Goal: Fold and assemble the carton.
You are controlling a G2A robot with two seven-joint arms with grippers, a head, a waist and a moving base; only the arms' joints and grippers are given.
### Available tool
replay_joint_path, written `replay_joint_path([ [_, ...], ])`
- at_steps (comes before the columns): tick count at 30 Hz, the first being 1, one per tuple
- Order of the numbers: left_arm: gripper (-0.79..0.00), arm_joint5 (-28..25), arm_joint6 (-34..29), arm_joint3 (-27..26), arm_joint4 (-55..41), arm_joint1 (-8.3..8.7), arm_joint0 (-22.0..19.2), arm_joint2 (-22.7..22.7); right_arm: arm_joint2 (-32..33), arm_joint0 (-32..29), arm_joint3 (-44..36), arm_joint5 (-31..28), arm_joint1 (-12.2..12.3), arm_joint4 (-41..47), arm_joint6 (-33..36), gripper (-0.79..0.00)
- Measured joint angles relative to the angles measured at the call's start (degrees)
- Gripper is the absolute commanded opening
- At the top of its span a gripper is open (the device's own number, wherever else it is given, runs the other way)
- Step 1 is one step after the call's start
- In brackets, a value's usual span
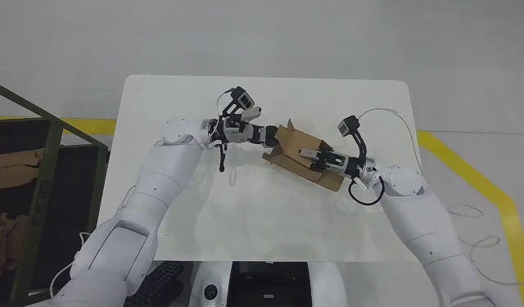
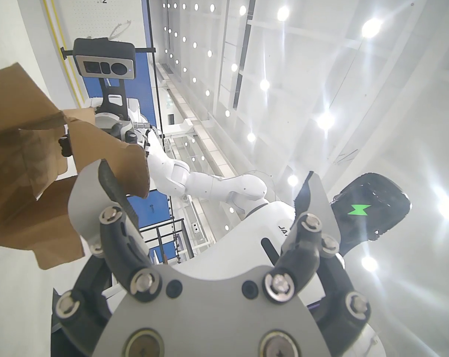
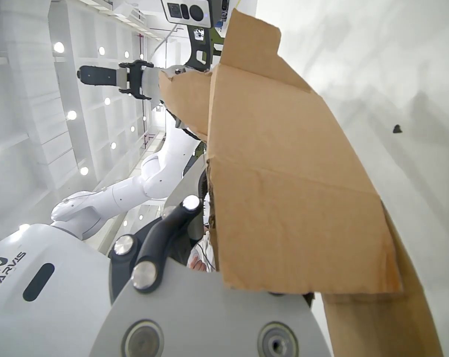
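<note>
The brown carton (image 1: 296, 153) is held up partly folded above the middle of the white table (image 1: 205, 217), flaps standing up. My left gripper (image 1: 268, 135) is at its left end and open. In the left wrist view its fingers (image 2: 111, 183) stand wide apart, one of them right beside a raised flap of the carton (image 2: 109, 157), with nothing between them. My right gripper (image 1: 315, 155) holds the carton's right half, shut on a side panel. In the right wrist view that panel (image 3: 284, 187) covers one finger, while the other finger (image 3: 193, 176) shows along its edge.
A green rack (image 1: 33, 143) with flat cardboard stands off the table's left side. A yellow line (image 1: 471, 176) runs on the floor to the right. A small dark speck (image 3: 396, 129) lies on the table. Bare tabletop lies in front of and behind the carton.
</note>
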Motion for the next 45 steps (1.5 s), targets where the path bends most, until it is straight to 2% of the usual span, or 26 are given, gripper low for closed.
replay_joint_path([
  [14,0.0,0.44,-0.44,0.17,-0.09,-1.15,-0.68,2.99,-2.14,1.02,-1.18,0.63,-0.6,-0.41,-0.59,-0.785],
  [26,0.0,-0.45,0.46,1.14,-1.09,0.3,-0.53,-1.9,2.08,0.51,-0.72,-2.87,0.3,2.25,1.44,-0.785],
  [30,0.0,-0.51,0.51,1.08,-1.04,0.63,-0.07,-2.8,3.33,0.07,-2.03,-4.71,0.61,5.12,4.64,-0.785],
  [36,0.0,-0.39,0.39,1.96,-0.71,0.71,0.51,-2.74,4.18,0.62,-2.79,-6.5,0.97,6.49,9.27,-0.785],
  [45,0.0,0.11,-0.11,2.69,-0.6,0.45,0.85,-1.82,5.01,1.52,-3.36,-6.69,1.23,8.15,10.97,-0.785],
])
